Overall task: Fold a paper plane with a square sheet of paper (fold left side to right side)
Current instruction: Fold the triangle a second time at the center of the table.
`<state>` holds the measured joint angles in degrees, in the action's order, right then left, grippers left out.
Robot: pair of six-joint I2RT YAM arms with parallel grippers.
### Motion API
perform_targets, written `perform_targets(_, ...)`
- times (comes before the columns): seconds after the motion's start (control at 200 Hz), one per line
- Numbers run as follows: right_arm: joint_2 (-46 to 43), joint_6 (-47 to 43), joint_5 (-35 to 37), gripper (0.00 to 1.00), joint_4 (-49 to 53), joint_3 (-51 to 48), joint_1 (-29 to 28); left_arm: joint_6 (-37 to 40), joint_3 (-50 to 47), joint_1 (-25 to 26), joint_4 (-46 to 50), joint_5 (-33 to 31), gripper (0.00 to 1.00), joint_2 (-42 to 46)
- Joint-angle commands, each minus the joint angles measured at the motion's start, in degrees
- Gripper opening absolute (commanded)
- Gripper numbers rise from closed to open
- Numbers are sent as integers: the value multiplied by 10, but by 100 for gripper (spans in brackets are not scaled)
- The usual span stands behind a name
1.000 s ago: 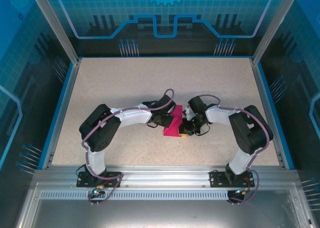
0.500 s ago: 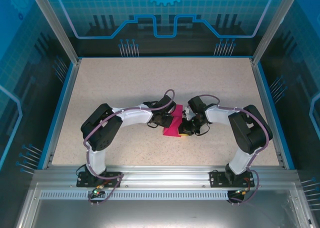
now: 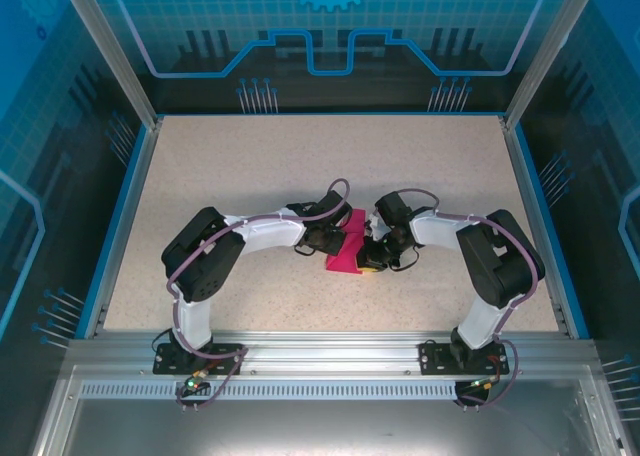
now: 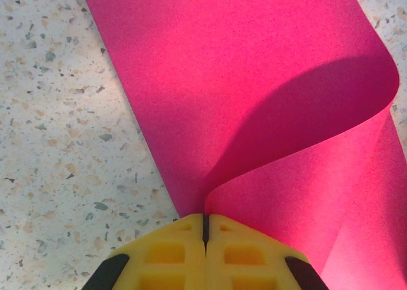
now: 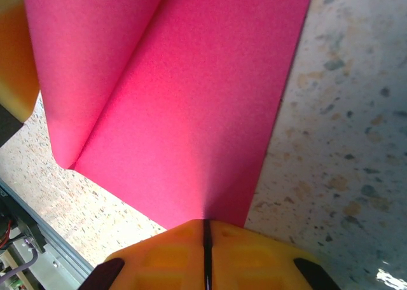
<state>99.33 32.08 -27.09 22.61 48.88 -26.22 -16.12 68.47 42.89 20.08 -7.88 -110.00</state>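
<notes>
Little has changed in the last second: the left arm's elbow has shifted slightly, and the paper [image 3: 346, 256] lies where it did, mid-table [image 3: 250, 166] between the two wrists. The left gripper [image 4: 205, 221] is pressed together, pinching one edge of the paper, which loops away from it in a raised curl. The right gripper [image 5: 206, 227] is likewise closed, pressing down on the edge of a flat layer. From above, the wrists cover the fingertips and much of the sheet. In the wrist views the paper runs off frame, so its far edge can't be made out.
</notes>
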Motion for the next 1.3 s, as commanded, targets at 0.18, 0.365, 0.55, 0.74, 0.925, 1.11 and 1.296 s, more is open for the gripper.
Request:
perform_targets(0.18, -49, 9, -46, 11, -18, -3, 10, -3, -13, -4, 0, 11, 0, 0)
perform_targets(0.365, -58, 83, -77, 9, -109, -7, 32, -5, -12, -2, -5, 19, 0, -1)
perform_targets(0.55, -25, 131, -47, 9, -143, 27, 34, -4, -11, -1, -3, 19, 0, 0)
perform_targets(0.74, 8, 142, -53, 9, -156, 55, 28, -5, -12, 1, -2, 18, 0, 1)
perform_targets(0.925, 31, 137, -40, 9, -144, 71, 22, -5, -10, 1, -2, 16, 0, 0)
perform_targets(1.11, 47, 125, -20, 9, -127, 70, 22, -4, -10, 2, 1, 11, 0, 0)
perform_targets(1.296, 61, 112, -9, 9, -124, 66, 22, -6, -9, 2, 3, 6, 0, -1)
